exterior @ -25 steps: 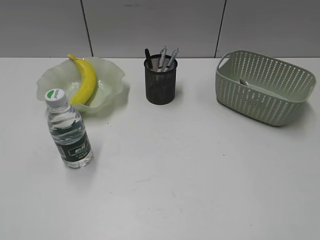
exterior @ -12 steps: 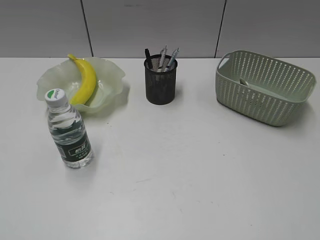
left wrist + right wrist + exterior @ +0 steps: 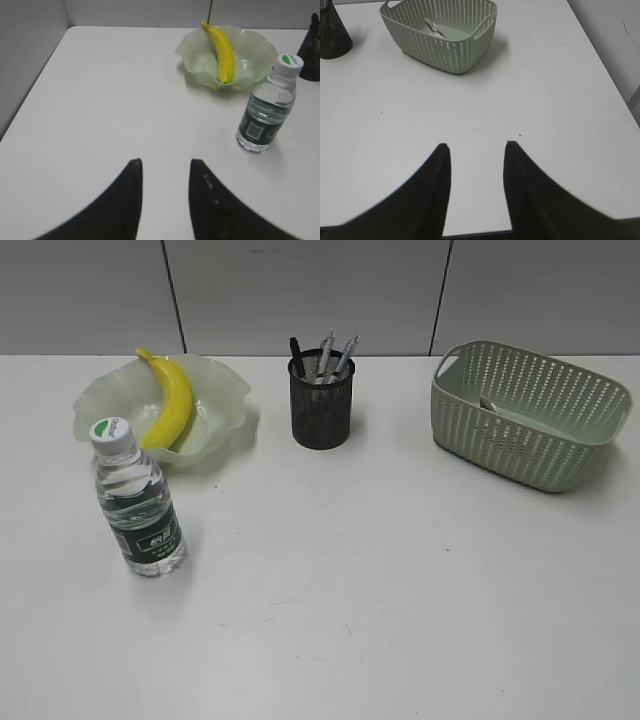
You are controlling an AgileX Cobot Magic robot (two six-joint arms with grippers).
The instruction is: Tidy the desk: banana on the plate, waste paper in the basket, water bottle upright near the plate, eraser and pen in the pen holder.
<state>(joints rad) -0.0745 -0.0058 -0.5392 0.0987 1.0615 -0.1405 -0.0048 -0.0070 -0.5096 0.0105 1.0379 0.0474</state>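
The banana [image 3: 172, 400] lies in the pale green plate [image 3: 225, 380] at the back left; both show in the left wrist view, banana [image 3: 222, 50] in plate [image 3: 260, 50]. The water bottle [image 3: 138, 502] stands upright in front of the plate, also in the left wrist view [image 3: 267, 107]. The pen holder [image 3: 321, 405] holds several pens. The basket [image 3: 525, 415] at the back right holds the waste paper [image 3: 434, 28]. The eraser is not visible. My left gripper [image 3: 165, 162] and right gripper [image 3: 475, 146] are open, empty, over bare desk, out of the exterior view.
The desk's left edge meets a grey wall in the left wrist view [image 3: 30, 45]. The desk's right edge [image 3: 605, 65] and near edge show in the right wrist view. The pen holder shows at the top left of that view [image 3: 332, 30].
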